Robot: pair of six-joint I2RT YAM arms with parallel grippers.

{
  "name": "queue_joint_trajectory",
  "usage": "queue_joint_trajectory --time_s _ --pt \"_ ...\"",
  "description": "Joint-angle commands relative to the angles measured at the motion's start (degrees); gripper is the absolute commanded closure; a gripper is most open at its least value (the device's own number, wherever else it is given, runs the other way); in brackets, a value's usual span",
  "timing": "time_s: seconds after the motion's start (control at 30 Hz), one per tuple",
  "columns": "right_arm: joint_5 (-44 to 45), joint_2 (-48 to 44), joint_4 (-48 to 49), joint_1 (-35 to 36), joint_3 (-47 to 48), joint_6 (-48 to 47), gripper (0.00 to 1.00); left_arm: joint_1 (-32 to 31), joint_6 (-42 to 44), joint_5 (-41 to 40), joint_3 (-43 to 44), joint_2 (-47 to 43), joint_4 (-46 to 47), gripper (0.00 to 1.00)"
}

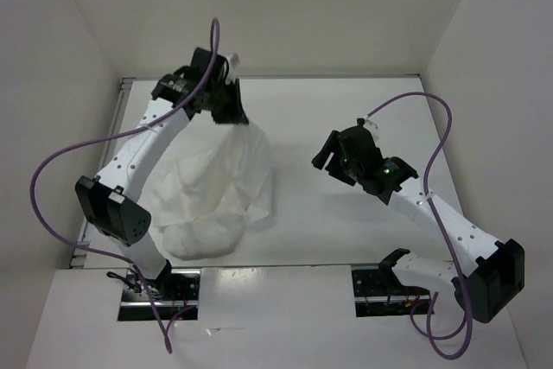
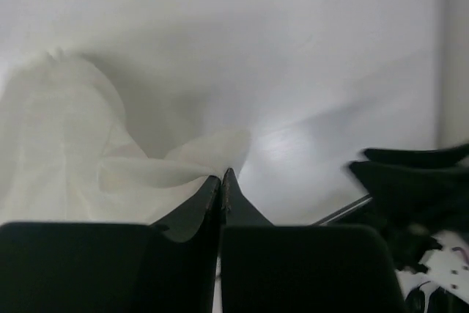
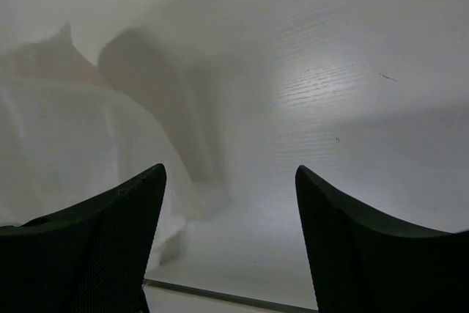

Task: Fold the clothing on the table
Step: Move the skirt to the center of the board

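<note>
White clothing [image 1: 216, 192], its edge clamped in our left pincer [image 2: 222, 174], lies crumpled below it, unfolded we judge; our right pincer [image 3: 231, 174] stands apart.

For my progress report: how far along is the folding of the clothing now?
Done: nothing tidy yet; the clothing lies bunched on the table. In hand: the left hand is shut on its far tip. Left: the whole fold; the right hand hangs open beside it, holding nothing.
</note>
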Motion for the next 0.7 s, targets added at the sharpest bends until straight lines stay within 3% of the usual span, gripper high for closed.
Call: queue_joint_trajectory --time_s 0.0,0.13,0.3,0.33,0.37,0.43,0.5,0.63,0.67 --pt "2.25 -1.43 1.99 -0.12 1.53 0.74 0.24 -2.15 2.08 5.64 17.31 -0.12 -1.71 1.00" --pt "2.78 -2.58 1.47 -0.65 1.53 0.74 0.24 -3.30 0.95 5.64 12.34 -5.46 -1.72 1.00" --pt "3.30 -2.67 0.76 -2.06 1.00 -0.57 0.24 -6.02 -2.39 9.57 -11.89 -14.77 1.26 1.00" --pt "2.78 -2.06 0.76 -2.58 1.00 -1.27 0.24 -7.41 -2.40 11.68 -21.16 -15.93 1.27 0.99" --pt "2.78 -2.05 0.15 -3.10 1.61 -1.28 0.24 -8.12 -2.40 13.97 -25.34 -16.81 1.27 0.90" --pt "2.78 -0.48 0.14 -3.11 2.84 -2.94 0.24 -9.44 -2.40 16.88 -32.99 -19.53 0.05 0.54" --pt "2.78 0.40 0.14 -3.73 3.63 -4.09 0.24 -9.45 -2.40 13.92 -33.03 -21.73 -2.58 0.35" --pt "2.61 4.70 0.14 -3.73 6.35 -6.98 0.24 -8.84 -1.26 -1.09 -21.01 -18.50 -8.22 0.19" --pt "2.60 5.94 0.67 -3.73 6.88 -6.99 0.24 -8.83 -1.26 -2.35 -19.60 -17.44 -7.09 0.18"
